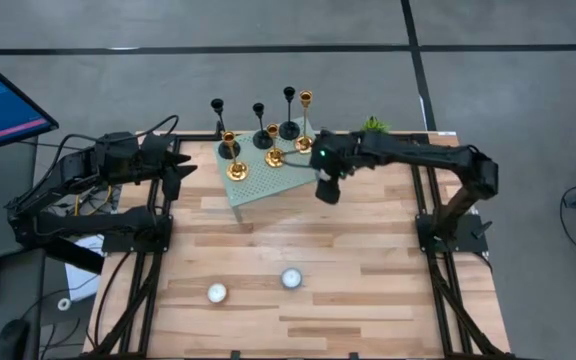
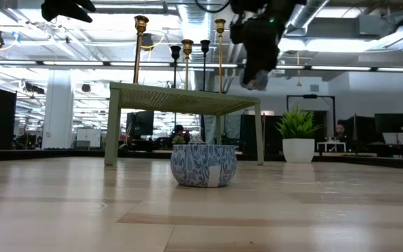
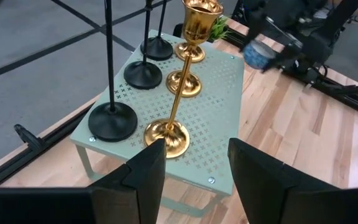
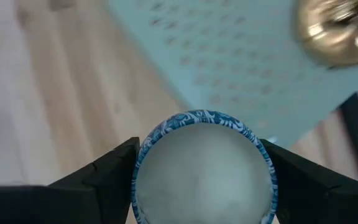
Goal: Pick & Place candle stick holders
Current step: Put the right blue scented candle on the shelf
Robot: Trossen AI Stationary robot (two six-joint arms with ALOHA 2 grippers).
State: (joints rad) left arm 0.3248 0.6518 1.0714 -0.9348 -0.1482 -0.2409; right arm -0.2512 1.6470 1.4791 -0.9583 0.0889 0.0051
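While the right gripper (image 1: 326,190) hangs over the right edge of a small pale-green perforated stand (image 1: 253,185), its fingers are pinched on a round blue-and-white patterned tealight cup (image 4: 202,168), held in the air. The left gripper (image 3: 191,168) sits at the far left of the wooden table (image 1: 368,280), fingers spread and empty, aimed at the nearest gold holder (image 3: 174,99). The candle stick holders stand together on the stand at the far middle: three black slim-stemmed ones (image 1: 262,125) and several shiny gold ones (image 1: 230,150). They look rigid, probably metal, top-light with weighted disc bases, and smooth enough to slip. A hold low on the stem, just above the base, seems safest; they look easy to tip. Two more tealights (image 1: 291,279) rest on the near side of the table.
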